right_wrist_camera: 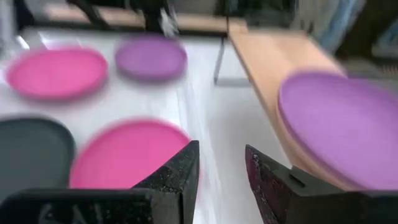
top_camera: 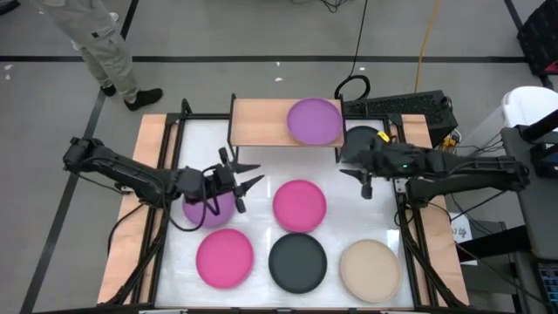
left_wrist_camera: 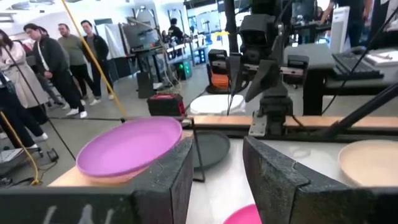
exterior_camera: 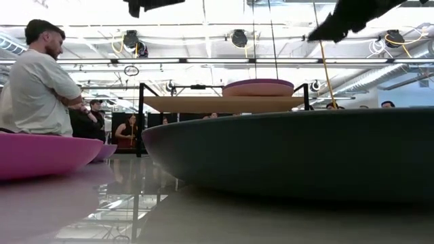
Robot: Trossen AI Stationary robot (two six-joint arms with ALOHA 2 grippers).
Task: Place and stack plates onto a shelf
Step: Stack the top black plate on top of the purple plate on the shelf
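The shelf (top_camera: 261,122) stands at the table's far middle, and one purple plate (top_camera: 315,120) lies on its right half. A second purple plate (top_camera: 209,208) lies on the table below my left gripper (top_camera: 249,176), which hovers open and empty, pointing toward the table's right. On the table lie two hot pink plates (top_camera: 299,205) (top_camera: 225,257), a black plate (top_camera: 297,262) and a beige plate (top_camera: 370,270). Another black plate (top_camera: 362,138) sits right of the shelf, partly under my right arm. My right gripper (right_wrist_camera: 221,171) is open and empty near the shelf's right end. A salmon plate shows under the purple plate on the shelf.
Wooden strips (top_camera: 150,166) and black frame rails run along both table sides. A keyboard (top_camera: 397,106) and cables lie past the table's right side. A person (top_camera: 105,52) stands beyond the far left corner, and others stand in the room behind. The shelf's left half (top_camera: 257,122) is bare.
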